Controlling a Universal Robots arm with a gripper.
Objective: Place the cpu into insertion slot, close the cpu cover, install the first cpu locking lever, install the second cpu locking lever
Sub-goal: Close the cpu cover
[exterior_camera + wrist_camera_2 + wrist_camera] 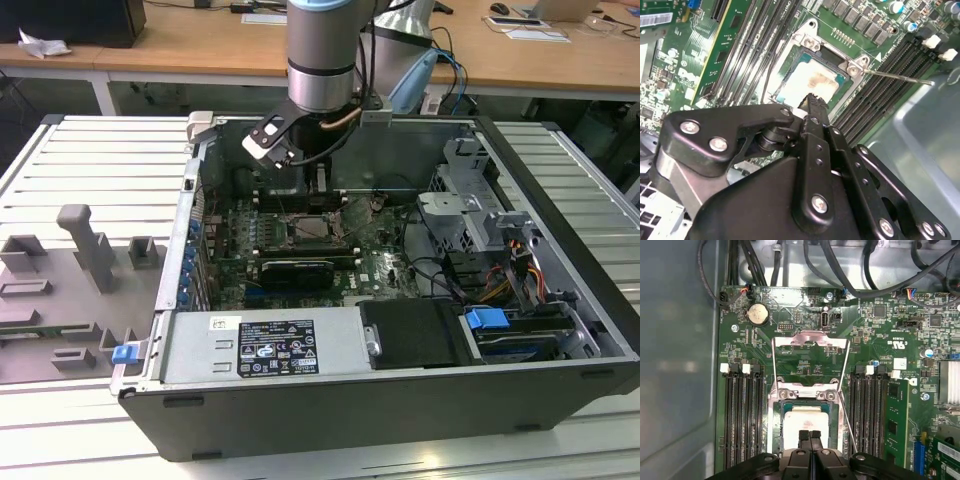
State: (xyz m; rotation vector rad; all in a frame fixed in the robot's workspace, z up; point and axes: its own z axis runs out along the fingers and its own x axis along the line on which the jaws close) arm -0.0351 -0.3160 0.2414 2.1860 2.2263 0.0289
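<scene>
The hand point(810, 435) is clenched, its fingertips pressed together with nothing between them. It hangs just over the near part of the cpu point(802, 421); whether the tips touch the chip I cannot tell. The cpu lies flat inside the slot point(775, 420), with its pale top showing and its edges square to the rim, so the placing looks done.

Beyond the cpu, past the far edge of the slot, the cover point(810, 341) is swung open, and the green board point(875, 340) shows through its window. In the second wrist view one lever point(900, 77) juts out as a thin rod across the memory slots point(875, 95) beside the slot.

I judge the step in hand to be closing the cover. To do it well:
- Push on the cover's free bar, not its thin side rails, and bring it over in an arc about the hinge.
- Use light force, as the chip must not be knocked off its seat.
- Keep the closed fingertips off the raised lever, which stands close to the path.

Farther out, the open case point(300, 420) rests on the slatted desk point(90, 160).
</scene>
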